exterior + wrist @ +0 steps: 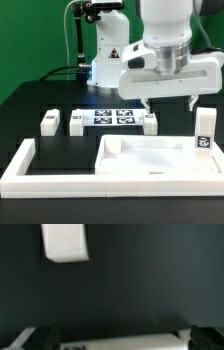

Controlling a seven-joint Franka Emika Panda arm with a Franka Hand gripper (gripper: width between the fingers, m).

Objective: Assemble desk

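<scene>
The white rimmed tabletop (pixel 150 156) lies flat at the front, against the low white border fence (pixel 22 165). Two small white legs (pixel 47 122) (pixel 76 122) lie at the exterior view's left, a third (pixel 150 123) lies behind the tabletop, and a fourth (pixel 204 130) stands upright at the right. My gripper (pixel 170 102) hangs open and empty above the table, between the third and fourth legs. In the wrist view my gripper (pixel 122 339) is spread wide, with dark fingers (pixel 36 337) at the sides. A white leg (pixel 65 243) lies ahead, and a blurred white part (pixel 130 343) shows between the fingers.
The marker board (pixel 112 117) lies flat between the second and third legs. The robot's base (pixel 105 60) stands at the back on the black table. The border fence runs along the front and left of the tabletop.
</scene>
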